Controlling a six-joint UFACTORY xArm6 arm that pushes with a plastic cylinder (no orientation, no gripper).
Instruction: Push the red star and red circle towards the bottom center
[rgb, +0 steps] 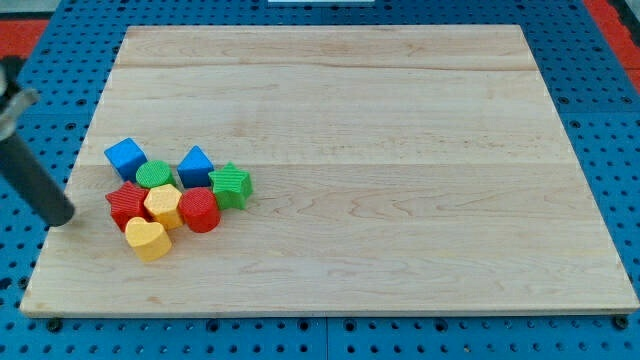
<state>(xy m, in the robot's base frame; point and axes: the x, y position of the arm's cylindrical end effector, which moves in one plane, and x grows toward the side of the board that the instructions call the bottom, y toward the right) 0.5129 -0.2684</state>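
Observation:
The red star (125, 204) lies at the left of a tight cluster near the board's left side. The red circle (200, 210) lies at the cluster's lower right, touching the yellow hexagon (163, 205) between them. My tip (64, 219) is at the view's left, at the board's left edge, a short way left of the red star and apart from it. The dark rod slants up to the left from it.
The cluster also holds a blue cube (125, 157), a green circle (155, 175), a blue block (195, 165), a green star (231, 185) and a yellow heart (148, 240). The wooden board (400, 150) lies on a blue pegboard.

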